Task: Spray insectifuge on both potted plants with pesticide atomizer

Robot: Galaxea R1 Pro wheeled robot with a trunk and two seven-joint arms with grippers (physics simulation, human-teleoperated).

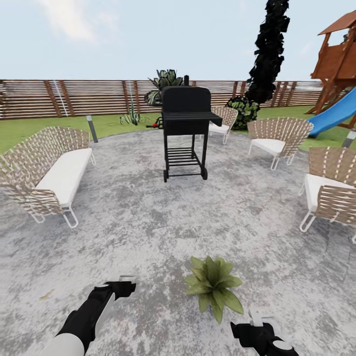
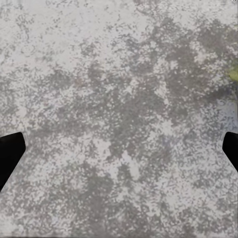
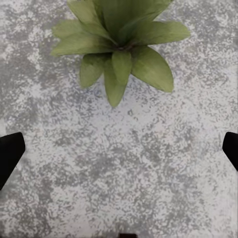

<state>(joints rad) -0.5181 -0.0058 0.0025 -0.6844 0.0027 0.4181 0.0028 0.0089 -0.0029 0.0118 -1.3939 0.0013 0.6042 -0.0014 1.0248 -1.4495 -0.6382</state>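
On the grey mottled paving [image 1: 148, 222] of the garden, one potted plant [image 1: 213, 286], a low rosette of broad pointed light-green leaves, sits near the robot, between its two arms and closer to the right one. Left claw [image 1: 126, 283] hangs over bare paving, its black fingers [image 2: 10, 153] spread wide and holding nothing. Right claw [image 1: 257, 316] hovers just beside the plant, fingers [image 3: 10, 156] equally wide apart and empty, with the rosette [image 3: 119, 47] showing beyond them in the right wrist view. Farther off stand a black barbecue grill [image 1: 185, 131], a woven sofa [image 1: 47, 170] at left, woven chairs [image 1: 277, 141] at right, and a brown slatted fence [image 1: 74, 98] across the far lawn.
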